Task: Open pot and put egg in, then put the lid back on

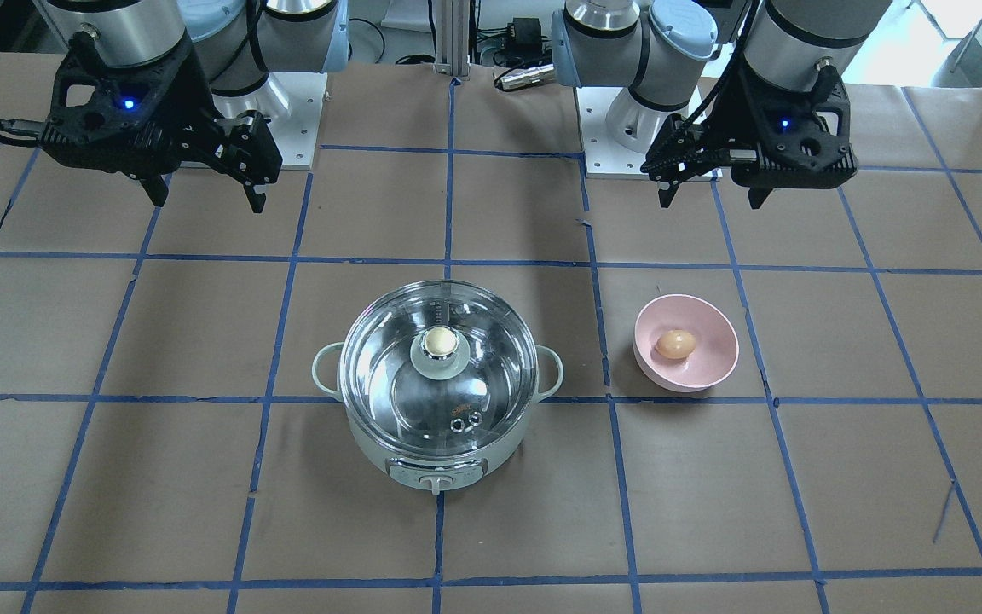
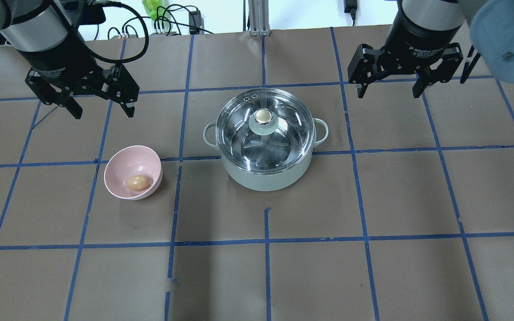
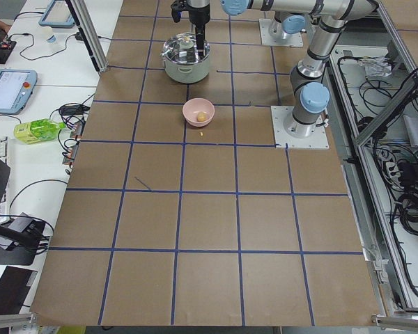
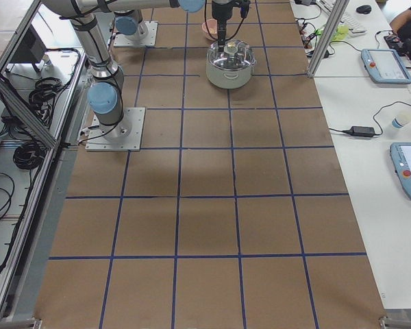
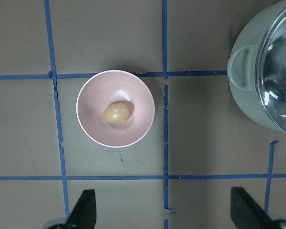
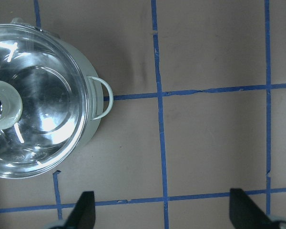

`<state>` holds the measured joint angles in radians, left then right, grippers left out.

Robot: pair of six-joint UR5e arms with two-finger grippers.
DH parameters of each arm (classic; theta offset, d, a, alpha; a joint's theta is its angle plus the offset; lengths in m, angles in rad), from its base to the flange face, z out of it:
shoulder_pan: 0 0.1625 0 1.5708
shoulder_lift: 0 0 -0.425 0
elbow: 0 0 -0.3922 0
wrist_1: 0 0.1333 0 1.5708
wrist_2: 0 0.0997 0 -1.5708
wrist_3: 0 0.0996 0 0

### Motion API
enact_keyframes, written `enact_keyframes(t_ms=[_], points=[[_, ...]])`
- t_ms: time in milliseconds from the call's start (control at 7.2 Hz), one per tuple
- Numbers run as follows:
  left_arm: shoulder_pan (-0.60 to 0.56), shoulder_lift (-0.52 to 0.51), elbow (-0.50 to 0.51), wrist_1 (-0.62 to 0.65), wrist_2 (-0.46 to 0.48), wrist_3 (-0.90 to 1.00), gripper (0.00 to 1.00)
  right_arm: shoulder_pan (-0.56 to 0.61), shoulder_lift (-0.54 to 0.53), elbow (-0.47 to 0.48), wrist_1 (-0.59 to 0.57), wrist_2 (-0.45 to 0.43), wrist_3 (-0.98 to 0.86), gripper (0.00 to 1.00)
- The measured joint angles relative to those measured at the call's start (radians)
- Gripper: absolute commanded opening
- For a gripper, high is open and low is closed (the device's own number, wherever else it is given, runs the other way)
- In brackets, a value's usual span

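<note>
Clear of the left claw (image 2: 104, 113) (spread) lies the egg (image 2: 137, 183).

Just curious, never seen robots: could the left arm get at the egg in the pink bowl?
Probably yes: the left gripper is open, and the egg lies uncovered in the bowl, nothing between them.

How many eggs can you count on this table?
1. The egg lies in the pink bowl, beside the pot; none shows through the lid.

print (image 2: 422, 48) on the right gripper (image 2: 389, 92) seems unreadable
</note>
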<state>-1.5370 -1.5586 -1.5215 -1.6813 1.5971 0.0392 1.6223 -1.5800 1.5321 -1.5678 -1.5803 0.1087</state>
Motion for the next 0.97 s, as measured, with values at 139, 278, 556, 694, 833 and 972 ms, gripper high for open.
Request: enact_keyframes(t_ms=[139, 278, 556, 694, 833, 972], points=[[0.000, 0.000, -0.001, 0.000, 0.000, 0.000, 1.00, 0.001, -0.001, 0.002, -0.002, -0.001, -0.003, 1.00], [0.000, 0.000, -0.002, 0.000, 0.000, 0.000, 1.00, 0.002, -0.002, 0.005, -0.004, -0.003, -0.013, 1.00], [0.000, 0.004, -0.012, 0.000, 0.000, 0.001, 1.00, 0.002, -0.001, 0.007, 0.000, -0.005, -0.028, 1.00], [0.000, 0.008, -0.024, -0.003, 0.003, 0.005, 1.00, 0.003, 0.002, 0.008, 0.002, -0.004, -0.026, 1.00], [-0.001, 0.008, -0.050, -0.001, 0.005, 0.010, 1.00, 0.005, 0.010, 0.007, 0.002, -0.003, -0.022, 1.00], [-0.002, 0.000, -0.091, 0.036, 0.004, 0.012, 1.00, 0.008, 0.021, 0.005, -0.001, -0.002, -0.019, 1.00]])
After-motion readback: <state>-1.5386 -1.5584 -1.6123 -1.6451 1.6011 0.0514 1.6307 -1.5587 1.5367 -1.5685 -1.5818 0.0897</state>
